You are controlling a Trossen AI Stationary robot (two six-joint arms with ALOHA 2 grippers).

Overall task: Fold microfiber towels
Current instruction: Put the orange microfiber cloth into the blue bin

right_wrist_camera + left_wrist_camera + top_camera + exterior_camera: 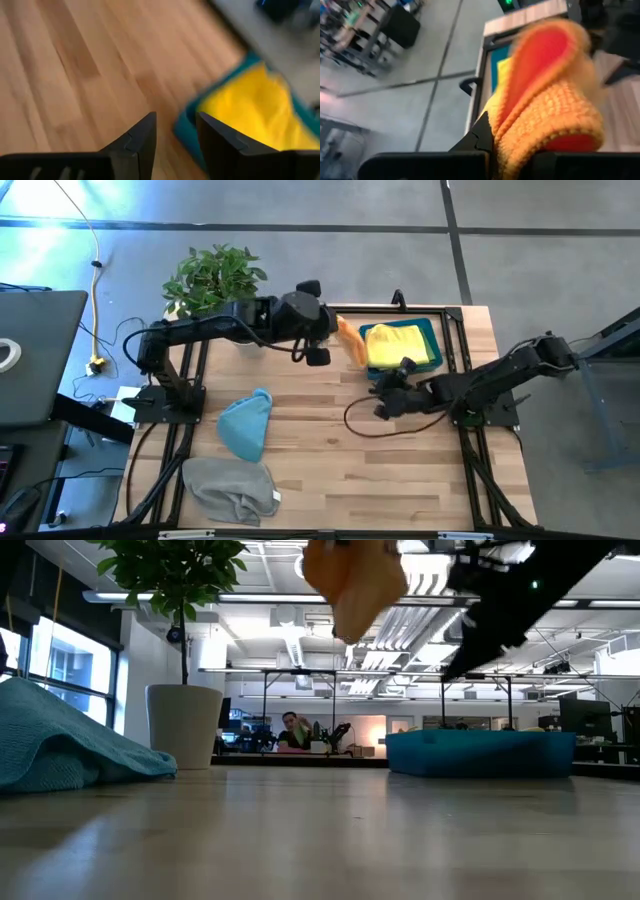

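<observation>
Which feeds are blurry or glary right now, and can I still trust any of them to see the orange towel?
Left wrist view: orange towel fills the frame, smeared, held in the left pincer. Low view: the towel is a blurred blob at the top edge, with bright ceiling lights behind. Right wrist view: yellow towel and bin soft. High view: sharpest, glare on the floor at upper left.

Orange towel (pixel 350 340); yellow towel (pixel 395 345)

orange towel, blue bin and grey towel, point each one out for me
orange towel (pixel 350 340), high view, the hanging middle of the cloth beside the left gripper
blue bin (pixel 434 340), high view, its right rim beside the yellow towel
grey towel (pixel 228 485), high view, the middle of the crumpled heap
</observation>
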